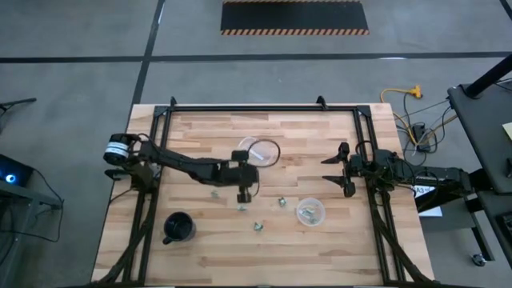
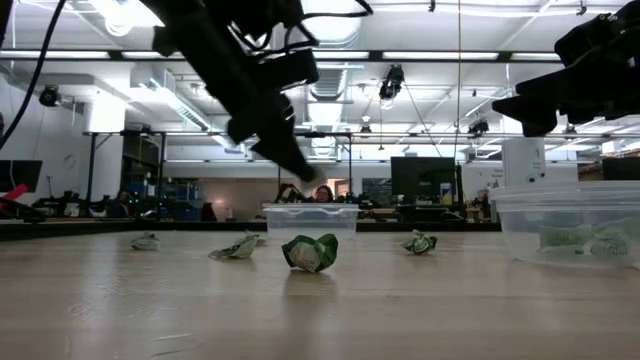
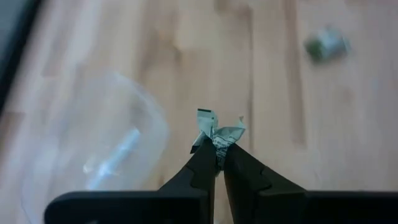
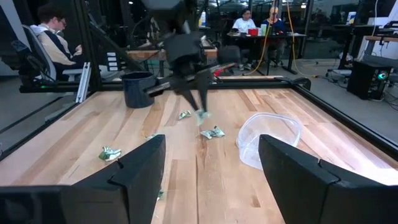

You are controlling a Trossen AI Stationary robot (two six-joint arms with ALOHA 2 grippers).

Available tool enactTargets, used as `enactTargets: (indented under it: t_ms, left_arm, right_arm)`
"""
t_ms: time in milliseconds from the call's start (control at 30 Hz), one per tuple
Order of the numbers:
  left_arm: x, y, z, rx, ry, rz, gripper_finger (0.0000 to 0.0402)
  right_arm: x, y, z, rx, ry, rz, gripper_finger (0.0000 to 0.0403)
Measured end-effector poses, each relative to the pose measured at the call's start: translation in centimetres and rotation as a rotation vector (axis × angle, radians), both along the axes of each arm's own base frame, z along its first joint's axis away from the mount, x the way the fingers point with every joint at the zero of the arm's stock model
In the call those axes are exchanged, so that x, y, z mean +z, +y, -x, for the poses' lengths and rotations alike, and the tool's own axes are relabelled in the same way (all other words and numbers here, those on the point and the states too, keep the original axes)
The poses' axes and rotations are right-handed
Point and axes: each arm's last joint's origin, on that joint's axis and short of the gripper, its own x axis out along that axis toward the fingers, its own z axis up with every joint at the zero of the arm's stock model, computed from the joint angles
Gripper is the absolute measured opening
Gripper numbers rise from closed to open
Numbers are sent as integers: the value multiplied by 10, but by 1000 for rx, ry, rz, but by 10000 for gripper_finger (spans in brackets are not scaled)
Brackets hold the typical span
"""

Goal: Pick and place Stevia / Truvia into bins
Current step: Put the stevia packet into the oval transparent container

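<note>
On the pale butcher-block wooden table (image 1: 320,248), the left gripper (image 3: 216,163), above the centre and at seven o'clock of the tipped clear plastic cup (image 1: 260,151), pinches a crumpled green-and-white paper sweetener packet (image 3: 219,133), evidently light and limp, by its edge, while the right gripper (image 4: 211,167) waits partly open and empty at three o'clock.

high view: looked straight down over the whole table (image 1: 320,248)
low view: sat at tabletop level, facing the room
wrist views: close, both saw the table
</note>
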Motion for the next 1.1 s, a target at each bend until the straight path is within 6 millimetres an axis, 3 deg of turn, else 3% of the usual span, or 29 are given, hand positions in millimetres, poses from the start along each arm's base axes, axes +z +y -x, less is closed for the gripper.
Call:
enactTargets:
  t_ms: [333,633,833,1100]
  left_arm:
    - [16,46,-10,135,-194,6,7]
    - [-1,69,1,249,-362,61,8]
    - [-20,74,16,292,-402,95,8]
    - [-28,72,24,285,-516,137,8]
  right_arm:
    - [0,0,0,0,0,0,253]
    - [0,0,0,0,0,0,247]
    - [0,0,0,0,0,0,254]
    - [0,0,0,0,0,0,247]
